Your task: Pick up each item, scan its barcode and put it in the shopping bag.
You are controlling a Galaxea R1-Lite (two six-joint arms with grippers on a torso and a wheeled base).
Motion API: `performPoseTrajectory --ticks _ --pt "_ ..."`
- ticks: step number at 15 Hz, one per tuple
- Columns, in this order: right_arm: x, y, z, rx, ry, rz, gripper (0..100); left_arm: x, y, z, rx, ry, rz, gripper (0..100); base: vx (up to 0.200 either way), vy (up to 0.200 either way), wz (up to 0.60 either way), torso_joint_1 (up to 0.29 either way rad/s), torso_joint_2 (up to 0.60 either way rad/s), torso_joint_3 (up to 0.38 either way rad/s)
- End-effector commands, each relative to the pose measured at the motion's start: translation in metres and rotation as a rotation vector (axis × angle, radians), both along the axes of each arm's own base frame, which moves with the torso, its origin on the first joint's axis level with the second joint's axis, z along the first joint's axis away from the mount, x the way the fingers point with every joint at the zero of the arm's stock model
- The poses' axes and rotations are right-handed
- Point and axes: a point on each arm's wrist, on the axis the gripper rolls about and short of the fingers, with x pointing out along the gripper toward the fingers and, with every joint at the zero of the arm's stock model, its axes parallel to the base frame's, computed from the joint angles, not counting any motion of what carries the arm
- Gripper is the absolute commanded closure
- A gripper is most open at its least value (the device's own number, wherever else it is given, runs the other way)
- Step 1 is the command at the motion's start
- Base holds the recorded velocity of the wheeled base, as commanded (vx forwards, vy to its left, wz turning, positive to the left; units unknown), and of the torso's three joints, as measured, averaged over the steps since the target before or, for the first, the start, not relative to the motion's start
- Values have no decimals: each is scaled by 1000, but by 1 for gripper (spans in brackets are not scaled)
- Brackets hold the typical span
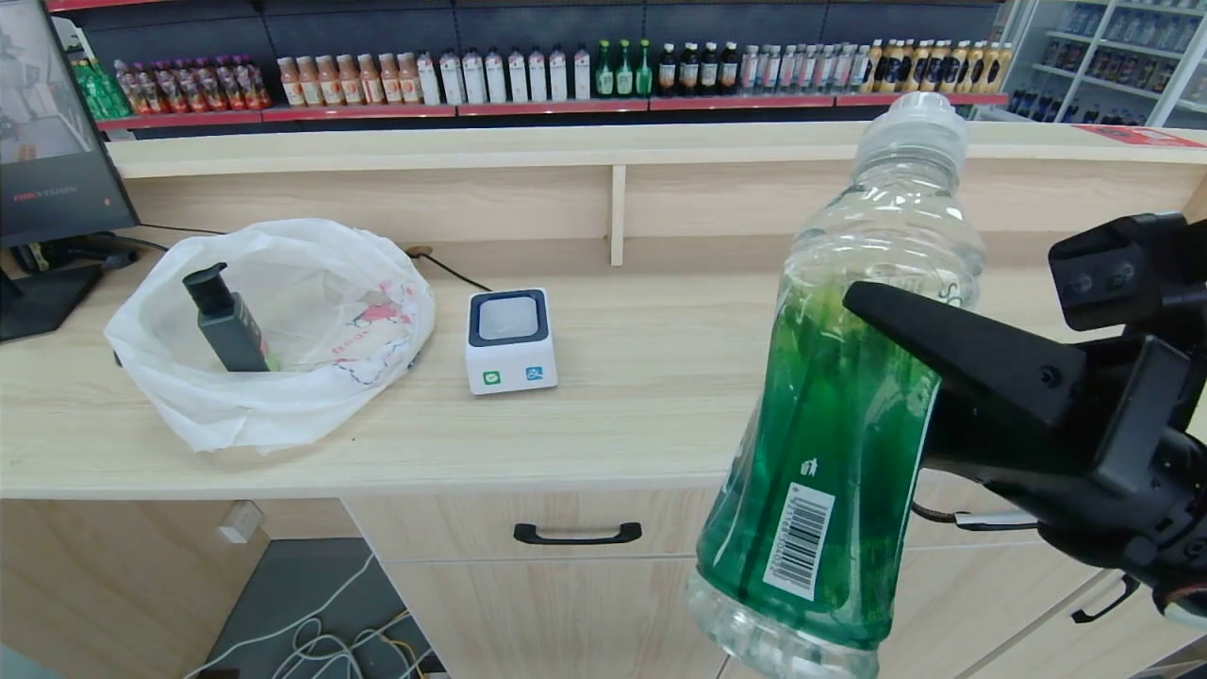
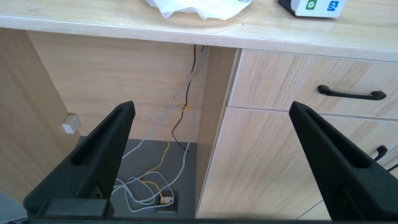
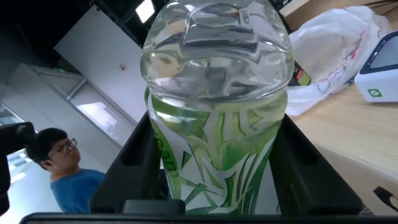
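1. Closest is the bottle [image 1: 830, 424], held in the air at the right, off the counter [image 1: 660, 405]. It is tilted, cap up and base low toward the camera.
2. Right gripper [image 3: 217, 177] is clamped on the bottle's labelled middle, one finger on each side. Left gripper [image 2: 217, 155] hangs spread wide and empty below the counter edge.
3. Step in hand, as I judge it, is scanning. The barcode [image 1: 798, 540] sits low on the label and faces the head camera, while the scanner [image 1: 510, 339] lies well to the left with its window facing up.
4. To do it well, carry the bottle across and roll the wrist so the barcode looks down at the window, square to it (a curved label likely reads poorly at a slant). Hold it near without touching.
5. Smooth plastic may slip in the fingers during that roll, so turn slowly.
6. Bag [image 1: 377, 311] stands just left of the scanner, mouth open, with a dark container [image 1: 226, 321] leaning inside.
7. Materials:
   - The bottle is clear ribbed plastic with a green wrap, a pale cap and a moulded, lobed base.
   - The bag is thin, crinkled white film.
   - The scanner is a rounded white cube with a dark-framed glossy window.
   - The counter is pale wood-grain.
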Motion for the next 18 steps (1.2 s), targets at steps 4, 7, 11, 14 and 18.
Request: performPoseTrajectory --ticks 4,7,11,14,18 --pt "3 2 12 51 9 28 100 0 0 0 0 0 1 0 0 0 0 0 0 0" --pt "4 3 20 78 -2 36 100 0 0 0 0 0 1 0 0 0 0 0 0 0" --pt "1 2 23 87 -10 42 100 0 0 0 0 0 1 0 0 0 0 0 0 0" --pt "-4 1 23 88 -11 52 100 0 0 0 0 0 1 0 0 0 0 0 0 0" --pt "-4 2 25 91 -17 54 100 0 0 0 0 0 1 0 0 0 0 0 0 0"
